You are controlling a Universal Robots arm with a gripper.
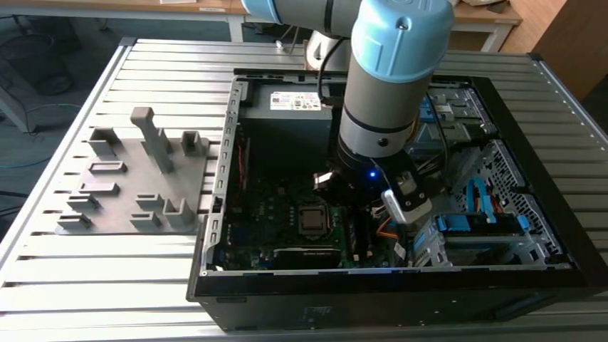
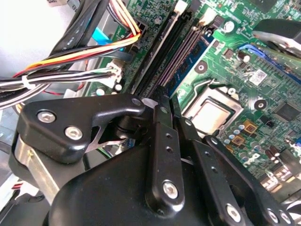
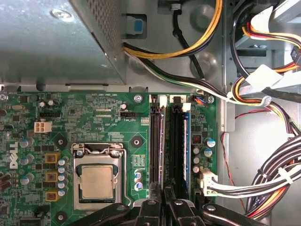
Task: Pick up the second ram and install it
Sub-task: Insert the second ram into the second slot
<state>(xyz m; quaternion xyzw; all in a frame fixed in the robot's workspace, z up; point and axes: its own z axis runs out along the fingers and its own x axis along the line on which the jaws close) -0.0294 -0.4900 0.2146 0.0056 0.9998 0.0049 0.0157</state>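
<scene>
My gripper (image 1: 357,194) is low inside the open computer case, over the green motherboard (image 3: 94,117). In both wrist views its fingers (image 2: 161,141) stand close together, shut, and I see nothing between them. The fingertips (image 3: 155,194) are at the near end of the row of memory slots (image 3: 157,146). A long dark strip (image 3: 175,146) stands in that row; it may be the second ram, seated edge-up, but I cannot tell it from a slot. Beside it, on the cable side, stands a bluish stick (image 3: 186,150).
The square silver processor (image 3: 96,182) sits in its socket beside the slots. Cable bundles (image 3: 277,179) hang on the other side of them. A metal power supply box (image 1: 285,107) and a drive cage (image 1: 480,224) crowd the case. The grey holder block (image 1: 133,178) stands outside, on the exterior view's left.
</scene>
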